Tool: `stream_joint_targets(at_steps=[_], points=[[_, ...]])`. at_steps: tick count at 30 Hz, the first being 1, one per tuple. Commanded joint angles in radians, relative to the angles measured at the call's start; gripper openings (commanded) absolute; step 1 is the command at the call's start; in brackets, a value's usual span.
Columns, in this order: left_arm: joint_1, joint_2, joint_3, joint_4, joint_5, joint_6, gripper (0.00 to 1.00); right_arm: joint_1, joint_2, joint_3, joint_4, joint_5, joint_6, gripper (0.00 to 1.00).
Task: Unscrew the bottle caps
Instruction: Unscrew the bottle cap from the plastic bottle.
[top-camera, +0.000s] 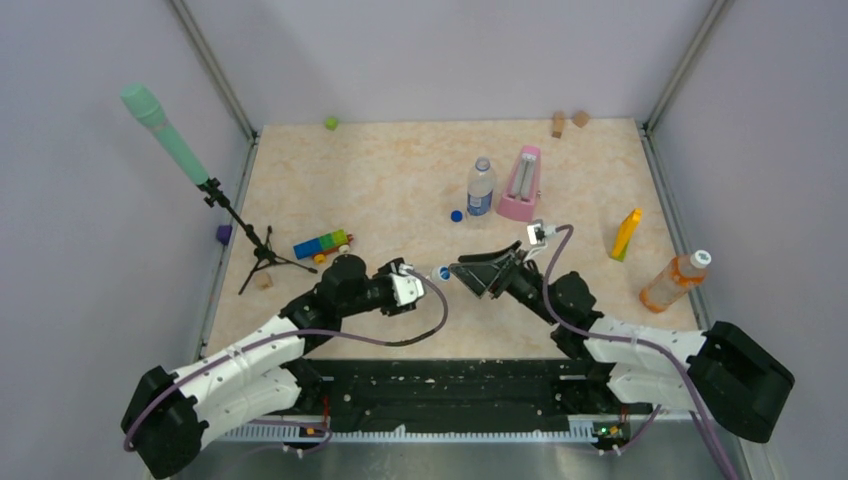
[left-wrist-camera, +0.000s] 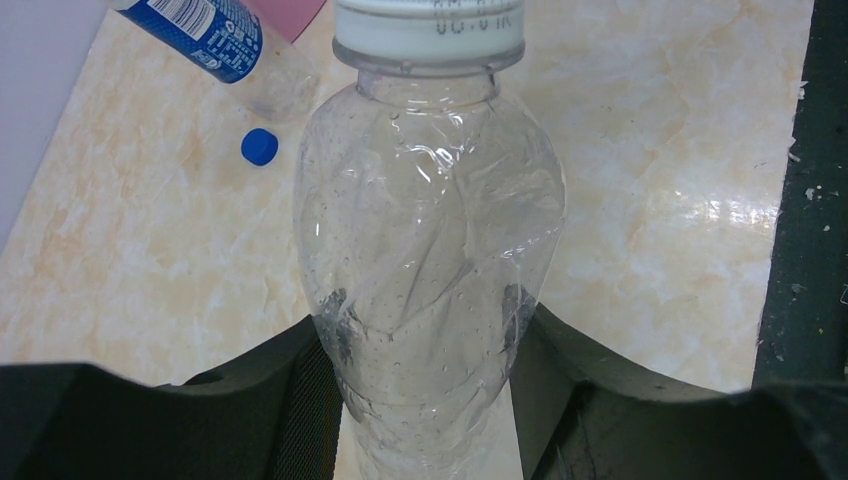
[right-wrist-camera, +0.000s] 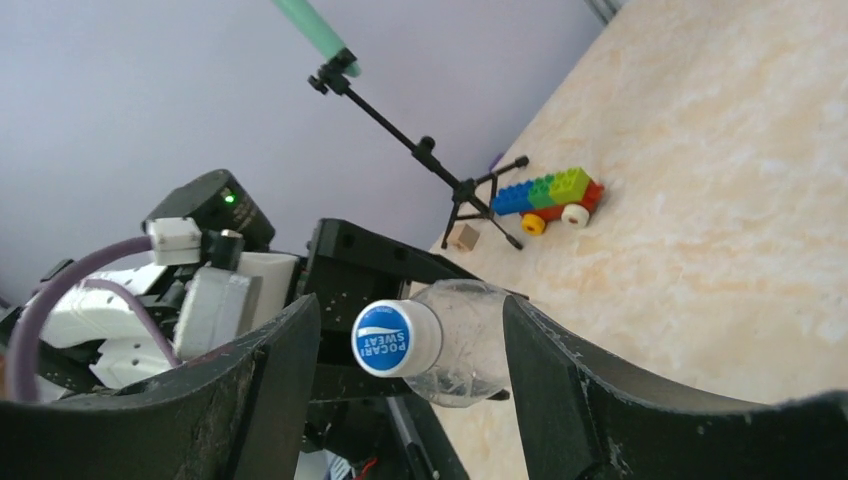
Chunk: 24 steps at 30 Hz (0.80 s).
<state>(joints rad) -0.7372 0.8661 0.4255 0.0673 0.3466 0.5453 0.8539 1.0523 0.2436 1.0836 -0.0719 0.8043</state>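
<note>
Item: white cap (right-wrist-camera: 397, 338) with a blue printed top, seated on the neck of the plain clear bottle (left-wrist-camera: 430, 250), which is held off the table (top-camera: 380, 180) lying roughly level, cap end toward the right arm. Holder: left tool (left-wrist-camera: 425, 350), clamped on the bottle's lower body, whose thin wall is already dented. Opposite: right tool (right-wrist-camera: 408, 315), jaws apart, fingertips just short of the cap, not yet either side of it, gripping nothing. Nearby on the table: dark blue cap (top-camera: 456, 215) lying loose just beside the upright blue-labelled bottle (top-camera: 481, 188); orange bottle (top-camera: 672, 280) lying well apart to the right, its cap on. Hazards, as judged: the soft body may twist or crumple in the clamp so bottle and cap turn together; jaws closing off-centre may slip on the cap's rim; a freed cap may drop and roll.
</note>
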Motion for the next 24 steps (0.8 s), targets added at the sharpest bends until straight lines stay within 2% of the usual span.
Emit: stream_joint_targets(at_steps=[1, 4, 6, 9, 11, 14, 16, 24], points=[[-0.013, 0.031, 0.075, -0.044, -0.018, 0.016, 0.00, 0.024, 0.044, 0.088, -0.129, 0.016, 0.137, 0.66], [-0.014, 0.038, 0.078, -0.052, -0.025, 0.023, 0.00, 0.032, 0.060, 0.146, -0.250, 0.017, 0.137, 0.64], [-0.014, 0.041, 0.075, -0.049, -0.027, 0.025, 0.00, 0.035, 0.067, 0.135, -0.238, 0.020, 0.147, 0.61], [-0.016, 0.052, 0.076, -0.050, -0.022, 0.028, 0.00, 0.036, 0.069, 0.107, -0.167, 0.027, 0.155, 0.46], [-0.016, 0.057, 0.076, -0.049, -0.024, 0.026, 0.00, 0.035, 0.068, 0.124, -0.206, 0.006, 0.153, 0.47], [-0.017, 0.064, 0.078, -0.041, -0.017, 0.019, 0.00, 0.035, 0.075, 0.161, -0.271, -0.057, 0.135, 0.57], [-0.018, 0.068, 0.079, -0.038, -0.014, 0.015, 0.00, 0.038, 0.080, 0.162, -0.263, -0.066, 0.131, 0.57], [-0.019, 0.070, 0.085, -0.045, -0.023, 0.012, 0.00, 0.038, 0.089, 0.168, -0.325, -0.055, 0.105, 0.43]])
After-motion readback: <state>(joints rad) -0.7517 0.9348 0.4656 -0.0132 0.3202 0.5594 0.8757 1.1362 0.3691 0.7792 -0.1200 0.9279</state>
